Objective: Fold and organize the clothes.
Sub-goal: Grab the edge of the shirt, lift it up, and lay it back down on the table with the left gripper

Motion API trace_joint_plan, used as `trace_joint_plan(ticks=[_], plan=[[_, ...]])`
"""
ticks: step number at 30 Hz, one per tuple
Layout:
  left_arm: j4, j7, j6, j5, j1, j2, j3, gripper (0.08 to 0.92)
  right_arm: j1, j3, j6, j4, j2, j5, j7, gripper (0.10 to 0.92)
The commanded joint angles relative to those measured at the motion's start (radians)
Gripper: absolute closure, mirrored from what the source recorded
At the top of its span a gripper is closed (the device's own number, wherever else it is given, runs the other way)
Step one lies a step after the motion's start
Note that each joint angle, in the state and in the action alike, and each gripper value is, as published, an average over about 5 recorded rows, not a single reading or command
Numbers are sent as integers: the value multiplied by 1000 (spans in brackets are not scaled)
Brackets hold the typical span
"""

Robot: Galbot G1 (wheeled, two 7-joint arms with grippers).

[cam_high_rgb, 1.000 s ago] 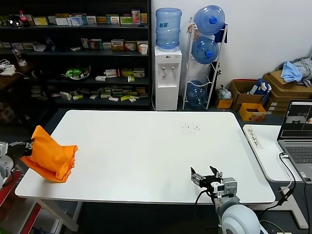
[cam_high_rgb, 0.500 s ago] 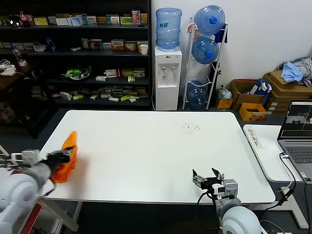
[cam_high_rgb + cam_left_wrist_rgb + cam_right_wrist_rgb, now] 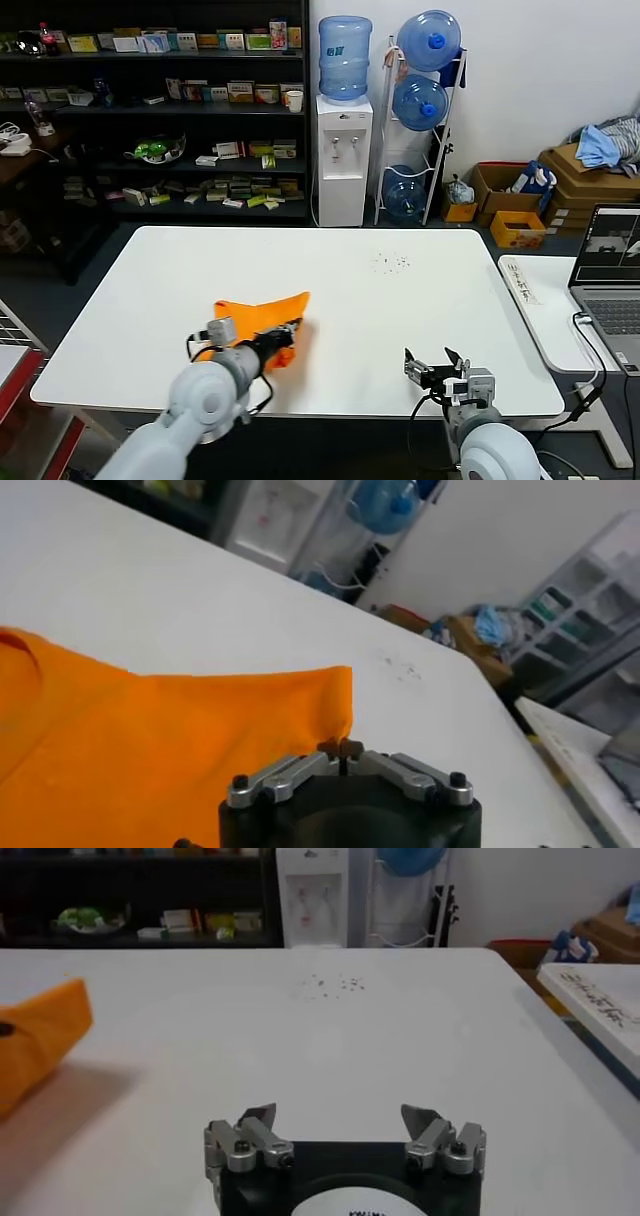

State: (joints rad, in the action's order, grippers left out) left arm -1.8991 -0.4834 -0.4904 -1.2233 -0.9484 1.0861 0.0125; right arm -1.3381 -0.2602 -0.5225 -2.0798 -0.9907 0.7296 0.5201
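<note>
The clothes are one bright orange T-shirt [image 3: 258, 310], bunched and held a little above the white table [image 3: 400, 300] near its front middle. My left gripper [image 3: 286, 333] reaches in from the front left and is shut on the shirt's edge. In the left wrist view the fingertips [image 3: 342, 747] meet on a corner of the orange fabric [image 3: 150, 740]. No lettering shows on the shirt. My right gripper [image 3: 436, 368] rests open at the table's front right, apart from the shirt, with nothing between its fingers [image 3: 340, 1116]. The right wrist view shows the shirt [image 3: 40, 1038] off to one side.
A patch of small dark specks [image 3: 390, 263] marks the table's far right part. A second white table [image 3: 545, 320] with a power strip [image 3: 521, 280] and a laptop [image 3: 612, 270] stands to the right. Shelves and a water dispenser [image 3: 343, 160] stand behind.
My left arm has carried the shirt from the table's left edge to its front middle. The shirt now hangs wider. The right gripper has stayed nearly still, open.
</note>
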Motion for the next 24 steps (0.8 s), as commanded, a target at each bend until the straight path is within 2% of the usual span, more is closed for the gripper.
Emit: trace_joint_plan(ticks=[1, 12, 18, 22, 24], plan=[[123, -56, 26, 0, 144, 212, -191, 900, -6, -16, -2, 2, -3, 5, 6, 203], [190, -35, 47, 91, 152, 246, -185, 900, 2, -8, 1, 1, -2, 8, 0, 203], [197, -15, 52, 121, 141, 231, -172, 900, -2, -12, 46, -1, -1, -18, -42, 203], [156, 40, 52, 176, 107, 199, -142, 898, -16, -24, 139, -4, -4, -71, -120, 203], [108, 98, 60, 241, 74, 176, -102, 887, -33, -42, 197, -6, -10, -131, -176, 203]])
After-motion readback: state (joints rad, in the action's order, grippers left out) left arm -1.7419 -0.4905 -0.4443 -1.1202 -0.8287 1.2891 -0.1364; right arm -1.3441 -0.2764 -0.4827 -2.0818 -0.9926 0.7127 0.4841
